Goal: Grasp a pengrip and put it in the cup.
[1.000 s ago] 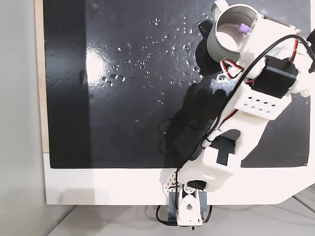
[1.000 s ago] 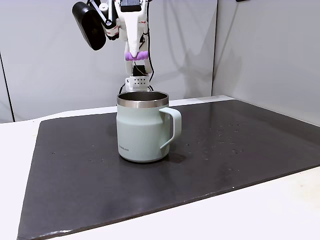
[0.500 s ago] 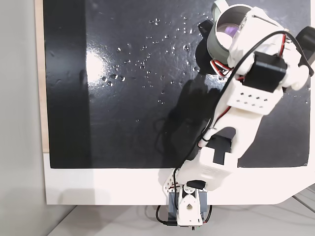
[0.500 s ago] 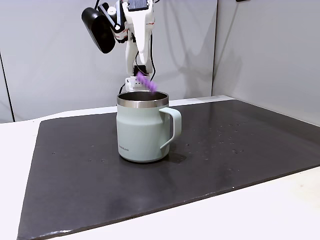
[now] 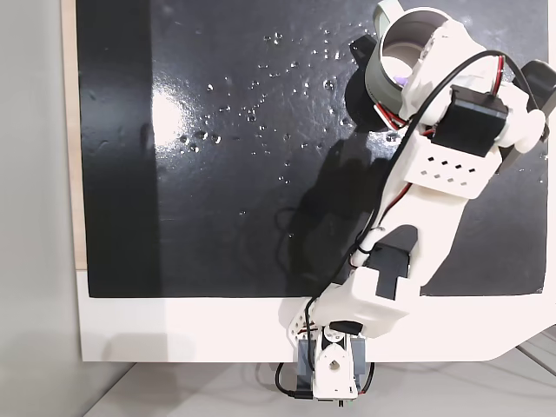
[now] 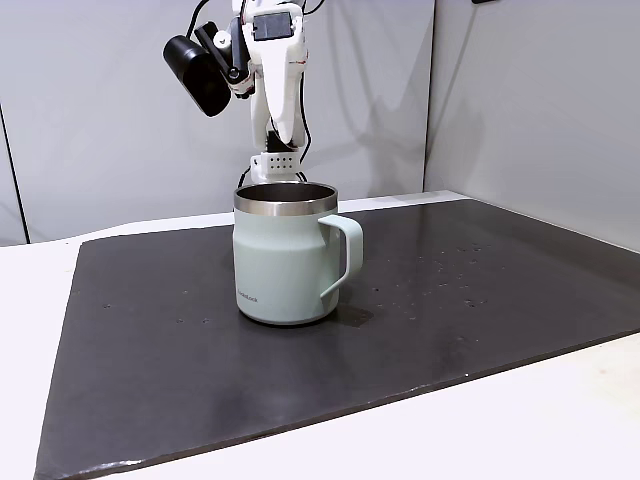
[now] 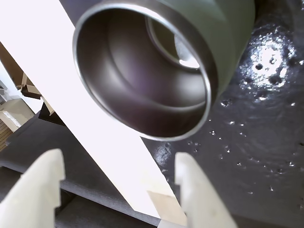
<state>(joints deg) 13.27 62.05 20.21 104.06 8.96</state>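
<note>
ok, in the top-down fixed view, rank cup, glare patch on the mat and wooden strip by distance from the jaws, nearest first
The gripper is over the cup with its jaws open.
1. cup: top right, directly below the jaws.
2. glare patch: on the left part of the mat.
3. wooden strip: along the mat's far left edge.

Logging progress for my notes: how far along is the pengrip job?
Nearly done. The gripper is open, its fingers empty above the cup. A small purple patch inside the cup in a fixed view looks like the pengrip. Only pulling the arm away seems left.
</note>
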